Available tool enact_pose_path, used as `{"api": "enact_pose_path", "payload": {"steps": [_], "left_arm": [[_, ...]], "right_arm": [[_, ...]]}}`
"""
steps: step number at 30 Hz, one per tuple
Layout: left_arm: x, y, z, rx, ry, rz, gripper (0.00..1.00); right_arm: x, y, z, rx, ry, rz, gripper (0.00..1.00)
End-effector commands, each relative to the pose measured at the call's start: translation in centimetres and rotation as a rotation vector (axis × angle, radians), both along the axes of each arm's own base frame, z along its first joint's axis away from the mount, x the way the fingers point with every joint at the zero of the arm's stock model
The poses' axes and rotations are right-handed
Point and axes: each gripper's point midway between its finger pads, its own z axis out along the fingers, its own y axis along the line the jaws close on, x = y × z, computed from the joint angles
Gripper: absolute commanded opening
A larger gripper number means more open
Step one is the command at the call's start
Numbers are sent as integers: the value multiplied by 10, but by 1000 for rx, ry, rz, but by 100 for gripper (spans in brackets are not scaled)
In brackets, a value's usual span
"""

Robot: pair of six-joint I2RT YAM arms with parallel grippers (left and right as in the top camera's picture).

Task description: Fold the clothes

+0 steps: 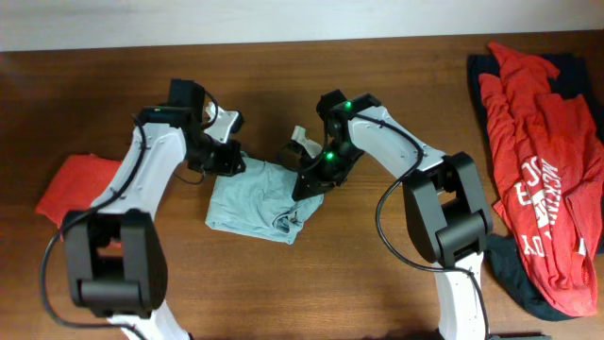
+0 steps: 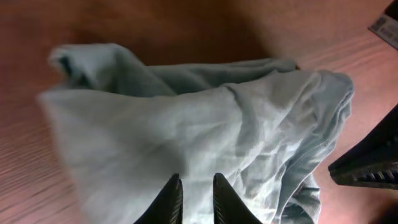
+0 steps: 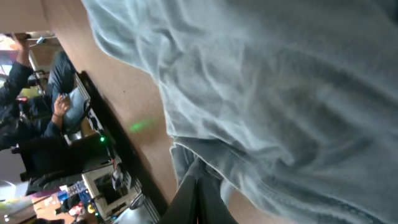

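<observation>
Overhead: pale green garment [image 1: 253, 203] lies between the arms, long axis left-to-right. Left gripper [image 1: 230, 159] and right gripper [image 1: 309, 182], jaws narrow, hover above it, holding nothing.

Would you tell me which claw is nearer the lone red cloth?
Left. The left claw is above the pale green garment's edge facing the red cloth; the right claw is above the garment's far edge.

Table [image 1: 321, 283], dark brown wood. Carries: one pale green garment [image 1: 253, 203], centre, rumpled; one red cloth [image 1: 80, 184], far left, lying flat; one heap of red and navy clothes [image 1: 543, 161], right side, well apart from both.
</observation>
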Motion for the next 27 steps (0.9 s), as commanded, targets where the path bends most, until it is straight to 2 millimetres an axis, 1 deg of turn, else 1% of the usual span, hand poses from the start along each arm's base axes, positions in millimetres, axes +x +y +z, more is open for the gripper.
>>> {"api": "enact_pose_path", "payload": {"steps": [1,4,6,8,9,11,14,15,17,20,21,22,25,27], "left_arm": [[-5,-11,-17,-66,33,-66,18],[-4,-1,-31,-18,54,-53,17],[-2,2,-39,-15,65,-46,17],[-2,2,-41,-15,71,-46,18],[-2,2,-43,-15,76,-46,18],[-2,3,-44,-7,74,-45,18],[-1,19,-52,85,73,-35,18],[-1,21,-54,99,75,-33,18],[-1,25,-58,113,79,-27,18],[-1,31,-66,111,71,-12,18],[-2,33,-68,112,72,-7,22],[-2,35,-69,112,75,-2,28],[-8,44,-72,133,104,13,34],[-19,57,-74,179,152,28,35]], "right_arm": [[-3,2,4,23,10,-10,6],[-3,4,1,28,0,-6,7],[-3,8,-5,24,4,-19,10],[-4,12,-9,24,3,-23,10],[-6,16,-15,22,4,-22,11],[-11,22,-23,19,3,-2,12],[-28,30,-39,-6,49,33,12],[-30,29,-40,-13,62,33,11],[-36,27,-50,-56,105,10,11],[-41,10,-73,-186,137,-49,11],[-43,7,-76,-201,141,-49,11],[-46,5,-78,-210,149,-48,11],[-51,2,-81,-219,165,-48,11],[-51,-1,-84,-238,159,-46,12]]}}
